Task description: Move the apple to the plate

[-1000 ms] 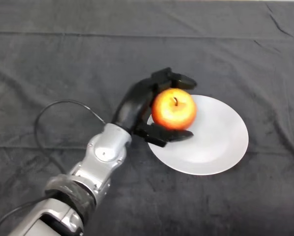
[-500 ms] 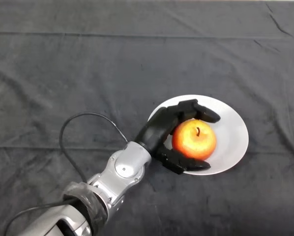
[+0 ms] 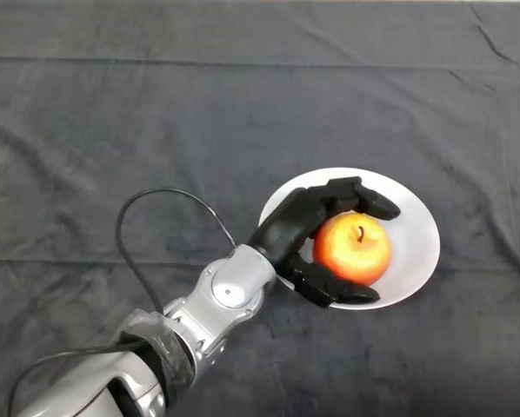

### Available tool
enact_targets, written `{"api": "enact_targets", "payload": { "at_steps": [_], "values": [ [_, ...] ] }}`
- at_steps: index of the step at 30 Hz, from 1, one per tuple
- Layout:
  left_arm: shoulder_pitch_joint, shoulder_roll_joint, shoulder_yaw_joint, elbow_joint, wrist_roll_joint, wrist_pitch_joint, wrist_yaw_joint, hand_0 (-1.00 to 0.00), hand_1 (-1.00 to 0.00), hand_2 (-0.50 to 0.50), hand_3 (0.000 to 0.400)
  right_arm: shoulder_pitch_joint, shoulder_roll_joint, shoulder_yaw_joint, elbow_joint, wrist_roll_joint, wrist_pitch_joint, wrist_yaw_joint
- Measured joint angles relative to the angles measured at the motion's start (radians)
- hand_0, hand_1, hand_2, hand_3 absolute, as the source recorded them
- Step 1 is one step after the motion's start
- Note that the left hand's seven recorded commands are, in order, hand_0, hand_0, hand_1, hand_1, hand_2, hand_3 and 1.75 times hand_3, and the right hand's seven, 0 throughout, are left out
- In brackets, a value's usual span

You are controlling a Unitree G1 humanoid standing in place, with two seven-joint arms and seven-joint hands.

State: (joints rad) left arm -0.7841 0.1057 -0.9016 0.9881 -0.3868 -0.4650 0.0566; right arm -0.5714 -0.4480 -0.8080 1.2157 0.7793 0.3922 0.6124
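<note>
A red and yellow apple (image 3: 354, 248) with its stem up is over the middle of the white plate (image 3: 412, 228), right of the table's centre. My left hand (image 3: 296, 226) comes in from the lower left and is curled round the apple, fingers over its far side and thumb under its near side. I cannot tell whether the apple rests on the plate or hangs just above it. The hand hides the plate's left part.
A dark wrinkled cloth (image 3: 138, 130) covers the whole table. My silver-grey forearm (image 3: 216, 300) lies across the cloth at the lower left.
My hand has carried the apple to the right and toward me, from the plate's left rim to over its middle, and lower. The grip stays the same.
</note>
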Motion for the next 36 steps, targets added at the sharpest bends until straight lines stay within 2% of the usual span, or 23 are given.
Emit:
{"api": "enact_targets", "payload": {
  "at_steps": [13, 19, 23, 28, 36],
  "values": [
    [-0.001, 0.007, -0.024, 0.018, -0.019, 0.0, 0.007, 0.0, 0.0, 0.0, 0.0, 0.0, 0.0, 0.0001, 0.0, 0.0012, 0.0, 0.0],
    [-0.001, 0.049, 0.003, 0.028, -0.032, -0.022, -0.014, 0.0, 0.0, 0.0, 0.0, 0.0, 0.0, 0.0003, 0.0, 0.0012, 0.0, 0.0002],
    [-0.001, 0.095, 0.078, 0.028, -0.044, -0.079, -0.042, 0.0, 0.0, 0.0, 0.0, 0.0, 0.0, 0.0003, 0.0, 0.0012, 0.0, 0.0005],
    [0.004, 0.166, 0.17, 0.025, -0.069, -0.12, -0.08, 0.0, 0.0, 0.0, 0.0, 0.0, 0.0, 0.0005, 0.0, 0.0012, 0.0, 0.0007],
    [0.074, 0.331, 0.35, -0.055, -0.145, -0.16, -0.128, 0.0, 0.0, 0.0, 0.0, 0.0, 0.0, 0.0008, 0.0, 0.0012, 0.0, 0.001]
  ]
}}
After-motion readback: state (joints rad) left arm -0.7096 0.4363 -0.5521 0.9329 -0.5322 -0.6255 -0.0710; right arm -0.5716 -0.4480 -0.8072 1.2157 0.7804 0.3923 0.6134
